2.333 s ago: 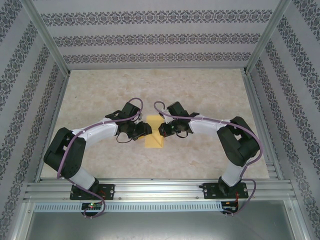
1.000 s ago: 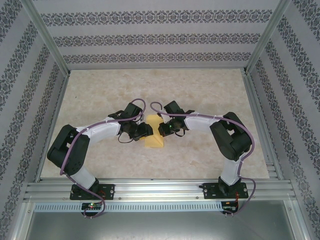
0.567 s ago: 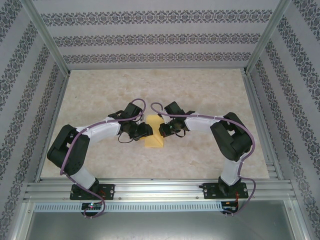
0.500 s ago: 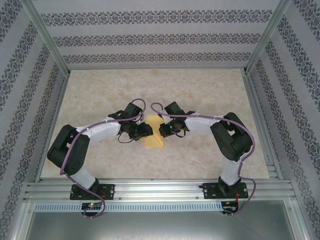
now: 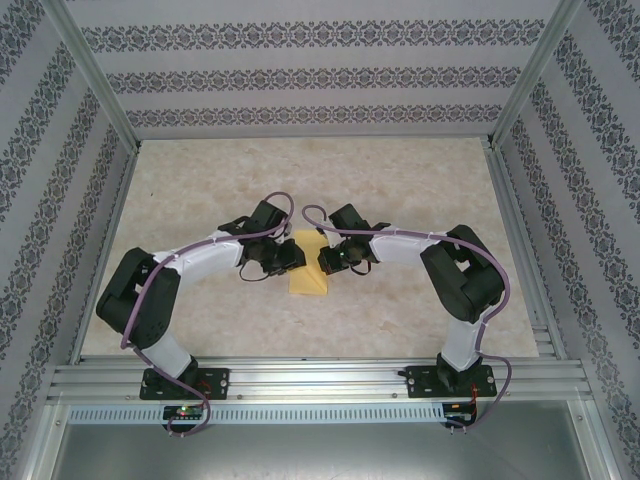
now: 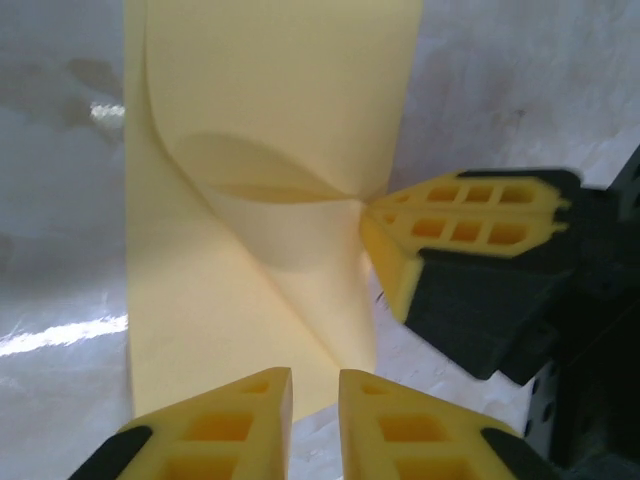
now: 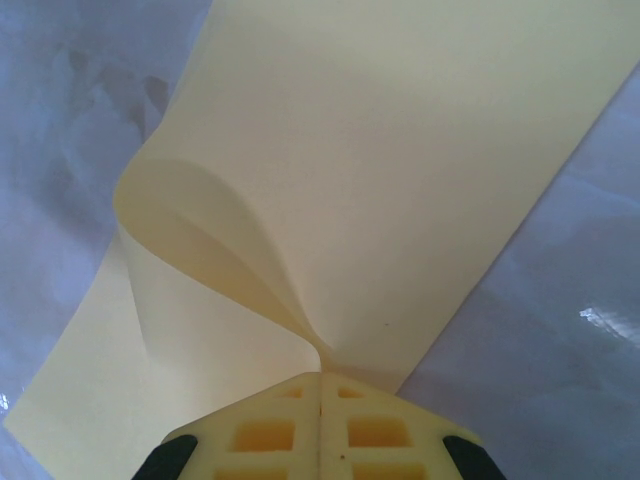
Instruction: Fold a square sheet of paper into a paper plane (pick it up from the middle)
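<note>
Paper (image 5: 309,280) on surface (image 5: 400,180), R end effector (image 7: 320,378) pinching its right edge mid-pt into a curl, L end effector (image 6: 315,378) at its left edge, jaws a slit apart, gripping nothing visible; prob. first fold, next needs L pinch.

**Camera placement: one fixed high view, two close wrist views.**

The top external camera sits high behind the arms. It looks forward and down over the whole table (image 5: 420,180) to the patterned back wall (image 5: 310,75), and takes in the left arm (image 5: 190,265) and right arm (image 5: 420,245) entire, from a distance. The left wrist camera looks along the left gripper (image 6: 315,378), which sits at the bottom edge of its frame, very near the surface. The right wrist camera looks past the right gripper (image 7: 320,378), at bottom centre, from equally close range. All three views share the square sheet of paper (image 5: 309,282) at mid-table. The left wrist view also takes in the right gripper on its right side.
</note>
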### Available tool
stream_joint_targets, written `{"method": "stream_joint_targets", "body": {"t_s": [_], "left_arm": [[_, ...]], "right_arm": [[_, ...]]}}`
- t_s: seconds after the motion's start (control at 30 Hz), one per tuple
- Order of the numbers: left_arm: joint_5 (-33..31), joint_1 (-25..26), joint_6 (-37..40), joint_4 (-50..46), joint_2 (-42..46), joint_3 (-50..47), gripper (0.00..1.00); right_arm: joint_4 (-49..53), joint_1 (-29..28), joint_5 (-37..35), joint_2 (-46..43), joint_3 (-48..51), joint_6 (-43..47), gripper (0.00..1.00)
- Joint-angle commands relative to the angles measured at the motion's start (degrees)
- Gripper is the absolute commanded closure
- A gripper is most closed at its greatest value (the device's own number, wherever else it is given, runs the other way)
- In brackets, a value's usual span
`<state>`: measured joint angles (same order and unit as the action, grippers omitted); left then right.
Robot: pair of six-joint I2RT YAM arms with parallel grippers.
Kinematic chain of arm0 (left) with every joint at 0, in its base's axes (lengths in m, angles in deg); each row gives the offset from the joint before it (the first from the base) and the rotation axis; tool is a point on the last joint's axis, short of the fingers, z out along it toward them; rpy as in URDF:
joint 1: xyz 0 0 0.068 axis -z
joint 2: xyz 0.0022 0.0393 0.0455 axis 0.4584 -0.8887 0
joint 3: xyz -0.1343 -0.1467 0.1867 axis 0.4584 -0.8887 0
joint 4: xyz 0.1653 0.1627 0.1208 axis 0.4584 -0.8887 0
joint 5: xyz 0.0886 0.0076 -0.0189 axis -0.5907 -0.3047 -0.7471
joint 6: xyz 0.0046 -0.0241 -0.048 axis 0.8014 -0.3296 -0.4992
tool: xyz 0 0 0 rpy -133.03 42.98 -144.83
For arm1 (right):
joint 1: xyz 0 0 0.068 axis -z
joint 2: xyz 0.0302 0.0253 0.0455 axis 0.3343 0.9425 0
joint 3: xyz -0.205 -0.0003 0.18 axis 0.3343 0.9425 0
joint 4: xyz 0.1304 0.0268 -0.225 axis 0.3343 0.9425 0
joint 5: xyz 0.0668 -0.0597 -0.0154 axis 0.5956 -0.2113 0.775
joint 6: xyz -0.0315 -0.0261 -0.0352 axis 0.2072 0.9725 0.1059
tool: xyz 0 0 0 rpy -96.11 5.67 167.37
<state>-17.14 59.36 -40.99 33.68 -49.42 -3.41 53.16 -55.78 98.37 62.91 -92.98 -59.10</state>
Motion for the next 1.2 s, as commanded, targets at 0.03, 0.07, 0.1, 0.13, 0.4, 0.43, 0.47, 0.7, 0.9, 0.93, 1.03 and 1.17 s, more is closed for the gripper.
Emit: {"method": "stream_joint_targets", "body": {"t_s": [0.03,0.07,0.1,0.13,0.4,0.43,0.47,0.7,0.9,0.93,1.03,1.17], "left_arm": [[0.8,0.7,-4.3,5.3,-2.4,2.3,0.87],[1.2,0.7,-5.0,6.2,-3.0,2.4,0.89],[1.5,0.7,-5.7,6.8,-3.7,2.7,0.9],[1.6,0.7,-6.3,7.4,-4.3,2.9,0.92],[2.8,0.6,-9.0,12.4,-7.4,2.3,0.96],[3.0,0.6,-9.2,13.0,-7.6,2.2,0.96],[3.1,0.6,-9.3,13.6,-7.9,2.1,0.96],[3.4,0.6,-9.3,14.6,-10.0,1.7,0.96],[3.8,0.7,-9.5,16.6,-9.7,0.2,0.93],[3.9,0.6,-9.5,16.9,-9.4,-0.1,0.92],[4.0,0.6,-9.2,17.1,-8.5,-0.4,0.89],[3.5,0.7,-8.9,16.5,-6.8,-1.2,0.88]], "right_arm": [[-0.8,-0.2,-1.0,-0.6,0.4,-0.2,0.98],[-0.9,-0.1,-0.9,-0.5,0.4,-0.2,0.97],[-1.0,-0.2,-1.0,-0.4,0.4,-0.3,0.97],[-1.1,-0.2,-0.9,-0.4,0.5,-0.3,0.97],[-1.0,-0.3,-0.8,-0.3,0.6,-0.1,0.98],[-0.9,-0.3,-0.8,-0.3,0.6,0.0,0.97],[-0.9,-0.2,-0.8,-0.3,0.6,0.0,0.98],[-0.7,-0.3,-0.8,0.0,0.4,0.0,0.97],[-0.3,-0.3,-0.9,0.0,0.1,0.0,0.98],[-0.4,-0.3,-0.9,0.0,0.0,0.0,0.97],[-0.3,-0.3,-1.0,0.1,0.0,0.0,0.97],[-0.1,-0.3,-1.2,0.1,0.0,0.1,0.98]]}}
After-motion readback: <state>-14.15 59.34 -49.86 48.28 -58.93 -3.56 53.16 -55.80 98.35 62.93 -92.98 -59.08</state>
